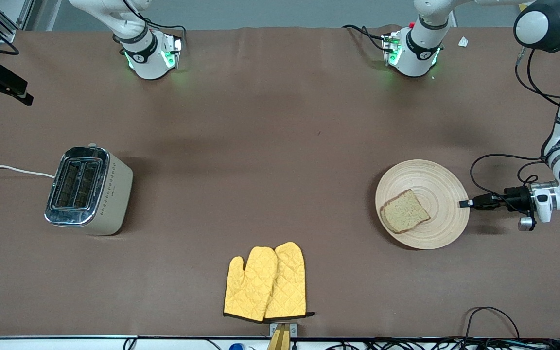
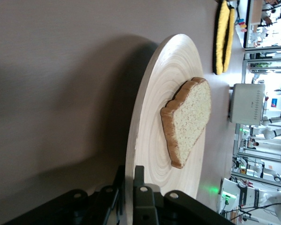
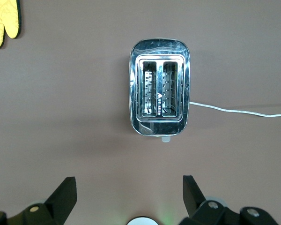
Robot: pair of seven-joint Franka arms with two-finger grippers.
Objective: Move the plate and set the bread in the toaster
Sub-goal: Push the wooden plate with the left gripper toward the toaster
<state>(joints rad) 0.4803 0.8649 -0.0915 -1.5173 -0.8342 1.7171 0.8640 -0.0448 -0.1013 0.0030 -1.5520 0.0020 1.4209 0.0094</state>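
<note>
The round wooden plate (image 1: 438, 182) lies toward the left arm's end of the table. The brown bread slice (image 1: 405, 211) lies flat on it. My left gripper (image 1: 464, 203) is shut on the plate's rim a little above the table; in the left wrist view its fingers (image 2: 139, 174) clamp the rim (image 2: 131, 154), with the bread (image 2: 189, 119) just past them. The cream toaster (image 1: 88, 190) stands toward the right arm's end, both slots empty. My right gripper (image 3: 129, 192) hangs open and empty high over the table beside the toaster (image 3: 159, 93).
Two yellow oven mitts (image 1: 266, 282) lie near the table's front edge, between the toaster and the plate. The toaster's white cord (image 1: 8, 168) runs off the table's end. Black cables (image 1: 498, 160) loop by the left arm.
</note>
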